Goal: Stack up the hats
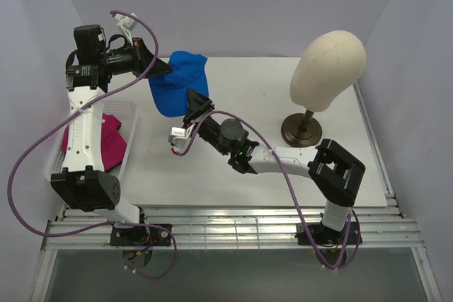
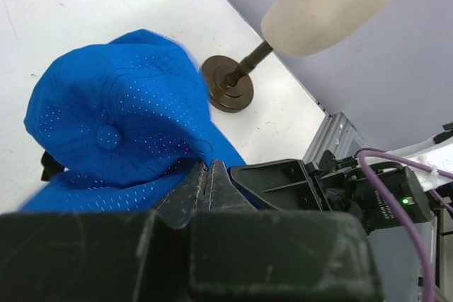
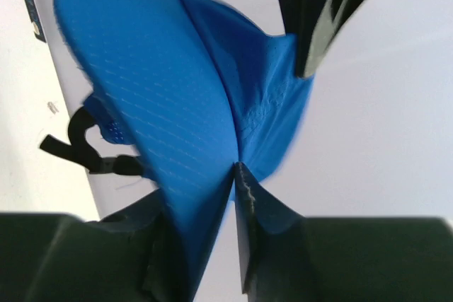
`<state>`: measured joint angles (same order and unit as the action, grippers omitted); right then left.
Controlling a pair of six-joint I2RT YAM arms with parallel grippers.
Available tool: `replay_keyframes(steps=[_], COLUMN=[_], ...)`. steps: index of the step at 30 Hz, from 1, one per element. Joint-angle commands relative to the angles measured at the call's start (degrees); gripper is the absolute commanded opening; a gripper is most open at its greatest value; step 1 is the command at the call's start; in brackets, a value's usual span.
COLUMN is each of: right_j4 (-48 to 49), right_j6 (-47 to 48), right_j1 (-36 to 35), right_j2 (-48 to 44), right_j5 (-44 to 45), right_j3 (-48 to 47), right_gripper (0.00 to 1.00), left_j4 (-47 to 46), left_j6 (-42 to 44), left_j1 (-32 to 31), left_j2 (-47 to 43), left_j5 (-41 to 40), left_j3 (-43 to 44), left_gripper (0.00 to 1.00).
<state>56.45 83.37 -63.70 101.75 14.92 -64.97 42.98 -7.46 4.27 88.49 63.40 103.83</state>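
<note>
The blue hat hangs above the table's back left, its mesh crown filling the left wrist view. My left gripper is shut on the hat's side, by the brim, fingers pressed together. My right gripper reaches up from below, and its fingers straddle the stiff brim, tips closing where brim meets crown. A pink hat lies in the white basket, partly hidden by the left arm. No other hats are in view.
A cream mannequin head on a dark round base stands at the right of the table. The basket sits along the left edge under the left arm. Grey walls close the table in on three sides.
</note>
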Motion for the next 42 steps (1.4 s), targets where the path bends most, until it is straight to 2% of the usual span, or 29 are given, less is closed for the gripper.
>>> replay_keyframes(steps=[1, 3, 5, 6, 7, 8, 9, 10, 11, 12, 13, 15, 16, 18, 19, 20, 22, 23, 24, 27, 28, 29, 32, 34, 35, 36, 38, 39, 42], right_j4=[3.7, -1.4, -7.5, -16.0, -21.5, -27.5, -33.6, -46.6, -53.5, -60.9, -74.8, -87.4, -97.8, -106.9, -109.7, -113.2, -117.7, -120.8, -120.4, -116.6, -116.3, -116.0, -111.2, -105.4, -103.7, -102.1, -99.7, -99.1, -98.0], right_j6=[-2.3, -6.5, -10.1, -15.1, -18.4, -22.3, -26.2, -33.5, -37.0, -40.2, -46.4, -53.2, -60.9, -67.0, -69.6, -75.1, -77.9, -79.0, -79.4, -81.9, -82.3, -82.9, -87.4, -90.7, -91.6, -92.4, -94.7, -95.2, -96.1], right_j1=[0.1, -0.2, -0.4, -0.5, -0.5, -0.4, -0.1, 0.2, 0.5, 1.4, 2.0, 4.6, 6.0, 12.6, 14.6, 16.2, 17.4, 17.4, 17.5, 17.6, 17.9, 18.5, 22.4, 23.1, 23.6, 23.6, 23.7, 23.7, 23.7], right_j2=[-1.5, -4.5, -9.0, -10.4, -11.9, -12.9, -14.1, -14.4, -14.1, -13.6, -12.7, -8.7, -6.9, -1.7, -0.3, 2.3, 5.5, 7.7, 7.8, 5.7, 5.5, 4.9, 1.8, -0.5, -2.7, -3.6, -5.3, -5.7, -6.7], right_j5=[3.1, 4.4, 4.7, 4.4, 4.2, 4.5, 4.9, 4.8, 3.6, 2.8, 1.5, -1.9, -3.1, -15.4, -19.7, -16.8, -6.2, -3.1, -4.0, -3.2, -1.5, -0.4, -7.4, -8.3, -8.6, -8.3, -7.0, -6.7, -7.3], right_j3=[-2.5, -2.4, -2.6, -3.0, -4.0, -7.9, -10.3, -12.9, -18.5, -21.4, -24.6, -34.9, -38.6, -49.0, -51.1, -52.6, -58.8, -60.9, -62.1, -61.4, -62.2, -62.6, -59.4, -56.1, -53.5, -52.8, -52.8, -52.9, -52.8], right_gripper=[0.3, 0.08, 0.08, 0.08, 0.08, 0.08, 0.08, 0.08, 0.08, 0.08, 0.08, 0.08, 0.08, 0.08, 0.08, 0.08, 0.08, 0.08, 0.08, 0.08, 0.08, 0.08, 0.08, 0.08, 0.08, 0.08, 0.08, 0.08, 0.08], left_j4=[-0.4, 0.3, 0.9, 1.6, 2.0, 2.5, 3.8, 4.6, 5.3, 6.6, 7.1, 8.0, 8.3, 8.7, 8.8, 8.9, 9.0, 9.0, 9.0, 9.1, 9.2, 9.3, 9.0, 6.1, 4.2, -1.0, -6.1, -6.5, -7.7], left_j6=[1.7, 3.1, 4.2, 5.5, 6.3, 6.9, 7.1, 9.5, 10.2, 10.8, 12.1, 12.9, 13.6, 13.8, 13.9, 14.1, 14.4, 14.7, 14.9, 16.2, 16.5, 17.0, 19.1, 20.1, 20.2, 19.9, 18.8, 18.5, 17.9], left_j1=[0.0, 0.0, 0.0, 0.0, 0.0, -0.1, 0.0, 0.0, 0.0, 0.0, -0.1, 0.0, -0.1, -0.1, -0.1, 0.0, 0.0, 0.0, 0.0, -0.1, -0.1, 0.0, -0.8, -7.5, -10.0, -14.3, -18.8, -23.4, -29.7], left_j2=[-3.4, -3.1, -2.4, -2.2, -1.9, -1.4, -1.2, -1.0, -0.7, -0.6, -0.7, -1.0, -1.2, -1.2, -1.0, -0.9, -0.8, -0.9, -0.9, -2.0, -2.9, -3.6, -7.5, -9.6, -11.7, -12.7, -13.7, -13.2, -11.0], left_j5=[-0.2, -3.4, -6.0, -8.9, -9.9, -11.0, -12.1, -13.6, -14.6, -15.5, -17.4, -19.5, -21.4, -23.7, -25.1, -28.0, -30.5, -31.7, -31.7, -30.5, -30.1, -28.9, -16.0, -12.6, -13.6, -15.0, -20.5, -22.5, -30.0], left_j3=[-1.0, -1.3, -1.9, -2.0, -1.8, -1.6, -1.3, -0.2, 0.4, 1.1, 1.8, 4.0, 4.7, 6.9, 7.7, 8.7, 9.1, 9.0, 8.4, 6.2, 5.6, 4.9, -2.0, -10.7, -14.0, -17.1, -23.3, -23.8, -23.1], left_gripper=[0.0, 0.0, 0.0, 0.02, 0.12, 0.38, 0.47, 0.54, 0.63, 0.67, 0.7, 0.78, 0.82, 0.86, 0.87, 0.87, 0.87, 0.87, 0.86, 0.74, 0.57, 0.5, 0.37, 0.31, 0.23, 0.23, 0.25, 0.25, 0.25])
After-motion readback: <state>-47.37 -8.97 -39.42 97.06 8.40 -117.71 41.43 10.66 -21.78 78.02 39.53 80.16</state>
